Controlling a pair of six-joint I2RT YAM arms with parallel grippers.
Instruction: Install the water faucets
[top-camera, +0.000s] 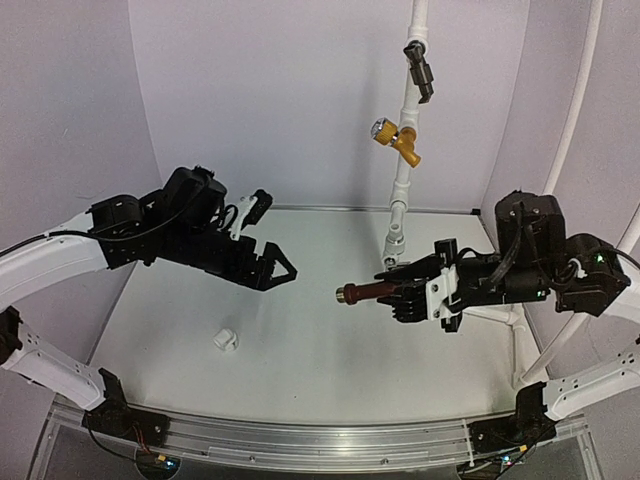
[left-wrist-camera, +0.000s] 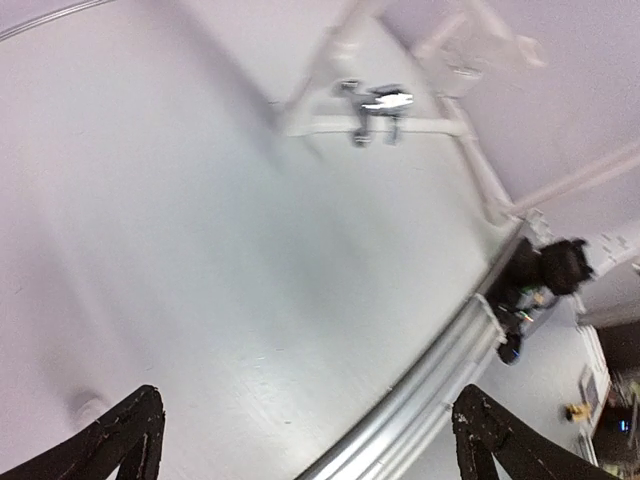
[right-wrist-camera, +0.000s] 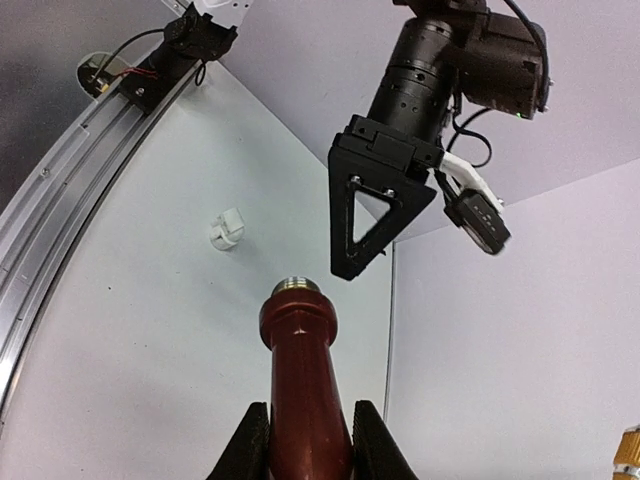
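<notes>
While the right gripper (top-camera: 400, 295) pinches the red pipe piece (top-camera: 365, 292) and the left gripper (top-camera: 279, 268) hangs spread, the elbow (top-camera: 226, 340) lies loose, nothing seemingly installed yet.

No text, label, brand, number or sign was readable in top, left wrist or right wrist view. Left wrist view was blurred; nothing legible there.
</notes>
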